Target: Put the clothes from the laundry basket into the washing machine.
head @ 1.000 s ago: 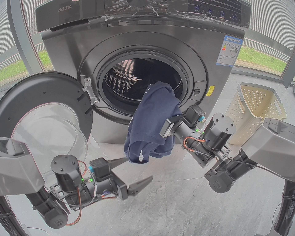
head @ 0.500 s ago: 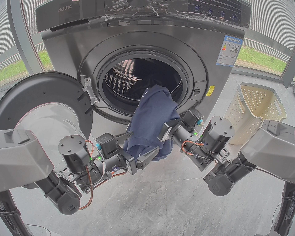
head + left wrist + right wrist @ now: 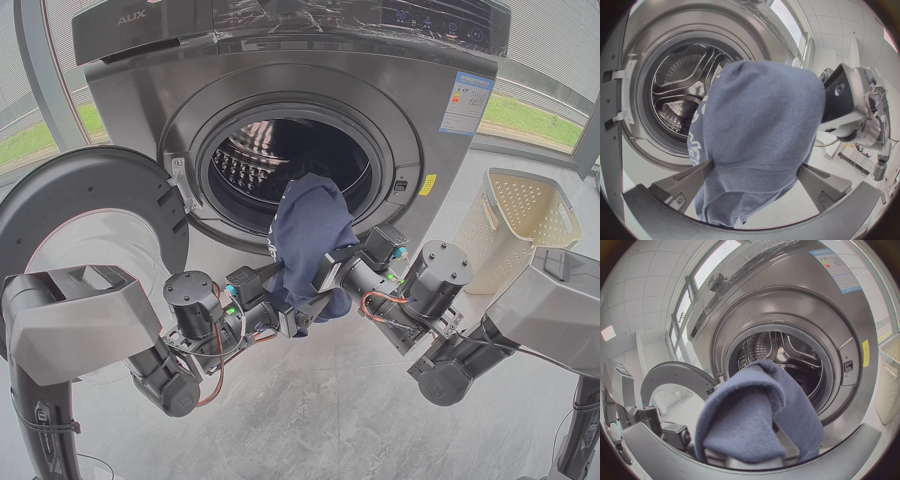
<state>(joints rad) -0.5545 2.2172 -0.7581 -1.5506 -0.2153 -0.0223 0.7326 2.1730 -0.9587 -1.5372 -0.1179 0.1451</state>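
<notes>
A navy blue garment (image 3: 309, 225) hangs in front of the open washing machine (image 3: 281, 156), its top level with the lower part of the drum mouth. My right gripper (image 3: 315, 265) is shut on the garment from the right, and the cloth drapes over its fingers (image 3: 784, 443). My left gripper (image 3: 300, 287) is open at the garment's lower part, with one finger (image 3: 693, 175) on each side of the hanging cloth (image 3: 756, 131). The cream laundry basket (image 3: 519, 219) stands to the right of the machine.
The machine's round door (image 3: 94, 206) is swung wide open to the left, close behind my left arm. The drum (image 3: 678, 93) looks dark and bare inside. Grey tiled floor (image 3: 325, 406) lies open in front of the machine.
My left arm has swung forward and right, to the garment's hanging end. The right gripper has shifted the garment slightly left.
</notes>
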